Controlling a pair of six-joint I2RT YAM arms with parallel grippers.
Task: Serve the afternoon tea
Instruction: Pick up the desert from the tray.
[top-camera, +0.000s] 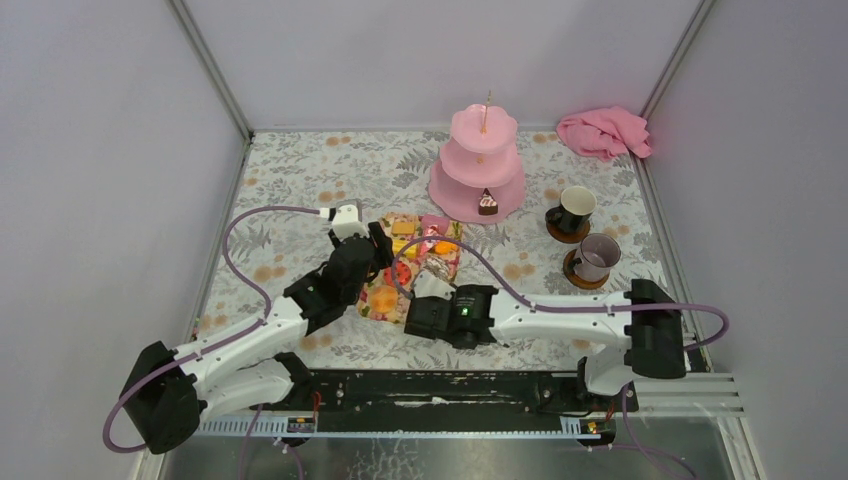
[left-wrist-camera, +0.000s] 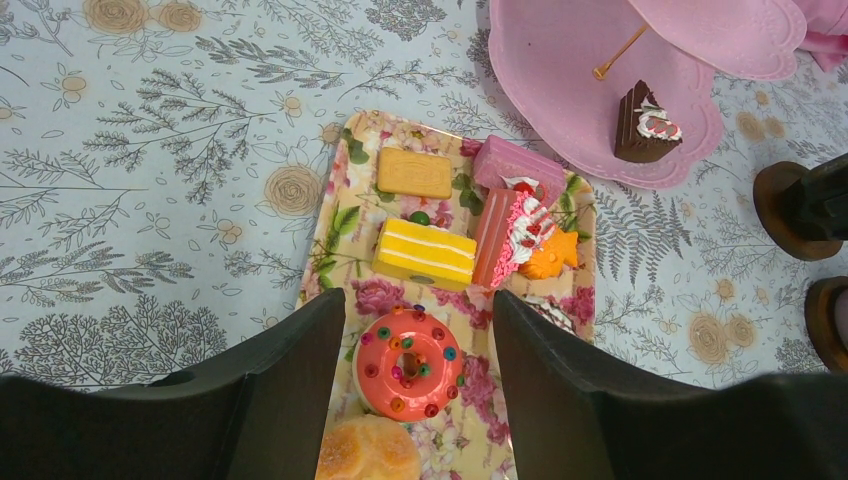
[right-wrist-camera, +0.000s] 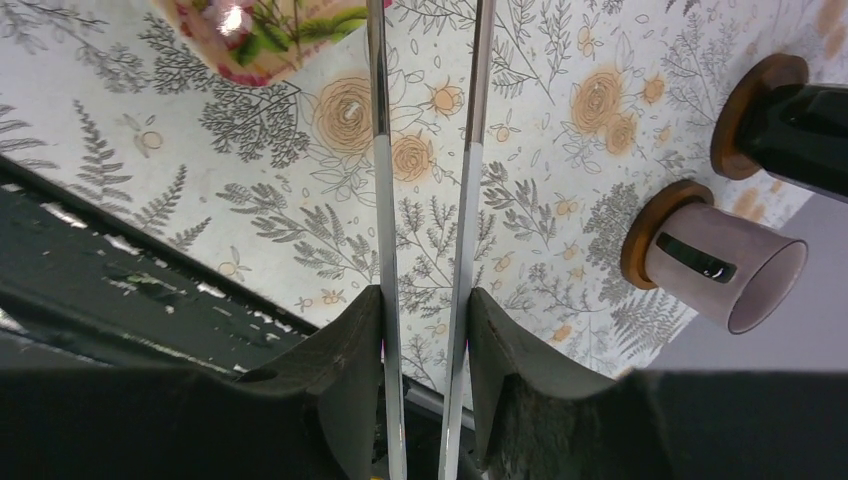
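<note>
My left gripper (left-wrist-camera: 418, 340) hangs open over the floral tray (left-wrist-camera: 330, 240), its fingers either side of a red doughnut (left-wrist-camera: 408, 363) without touching it. Around it lie a yellow cake (left-wrist-camera: 424, 253), a biscuit (left-wrist-camera: 414, 172), pink cakes (left-wrist-camera: 517, 168), an orange piece (left-wrist-camera: 553, 255) and a bun (left-wrist-camera: 368, 450). A chocolate cake (left-wrist-camera: 644, 124) sits on the bottom tier of the pink stand (top-camera: 478, 165). My right gripper (right-wrist-camera: 425, 310) is shut on metal tongs (right-wrist-camera: 383, 200), whose blades run up out of view with nothing between them. The black mug (top-camera: 575, 210) and grey mug (top-camera: 597, 257) stand on coasters at the right.
A pink cloth (top-camera: 603, 132) lies in the far right corner. The black mounting rail (top-camera: 450, 390) runs along the near edge. White walls close the table in on the left, back and right. The tray's corner (right-wrist-camera: 260, 35) is just beyond the tongs.
</note>
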